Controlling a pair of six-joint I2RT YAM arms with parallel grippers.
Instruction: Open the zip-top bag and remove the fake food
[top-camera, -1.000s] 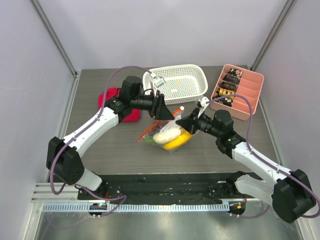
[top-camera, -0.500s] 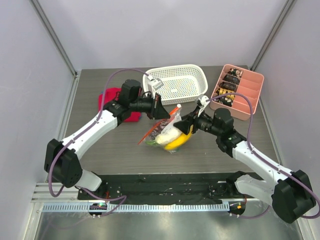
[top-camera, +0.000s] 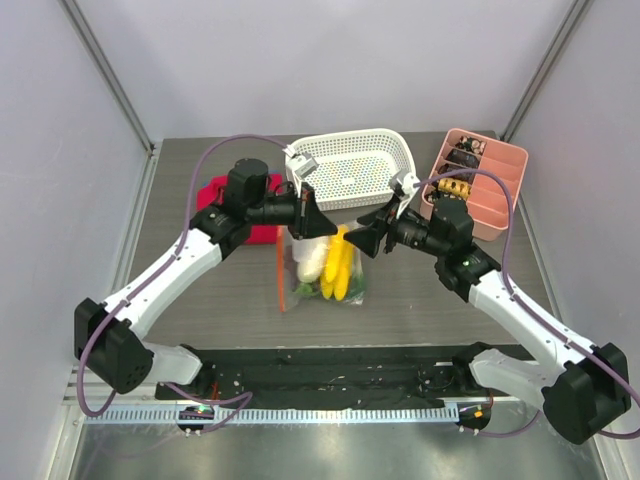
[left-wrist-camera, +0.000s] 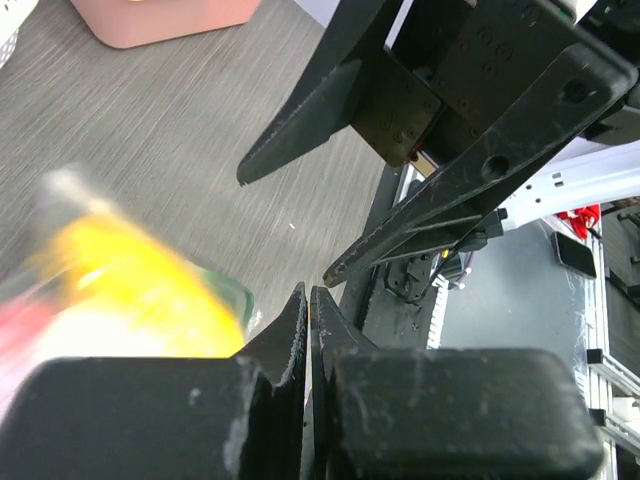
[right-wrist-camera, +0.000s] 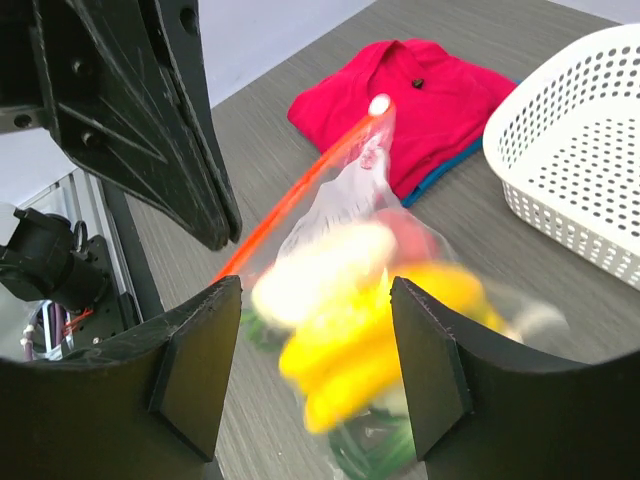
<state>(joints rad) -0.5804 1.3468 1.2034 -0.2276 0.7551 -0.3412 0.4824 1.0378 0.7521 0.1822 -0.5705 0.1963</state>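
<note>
One zip-top bag (top-camera: 325, 272), one basket (top-camera: 350, 141), one pink tray (top-camera: 503, 205), one red cloth (top-camera: 212, 190).

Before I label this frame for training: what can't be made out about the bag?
- Right wrist view: zip-top bag motion-blurred; sealed or open unclear.
- Left wrist view: fake food blurred, cut off by the left end effector.
- Top view: whether it grips the bag is too small to tell.
</note>
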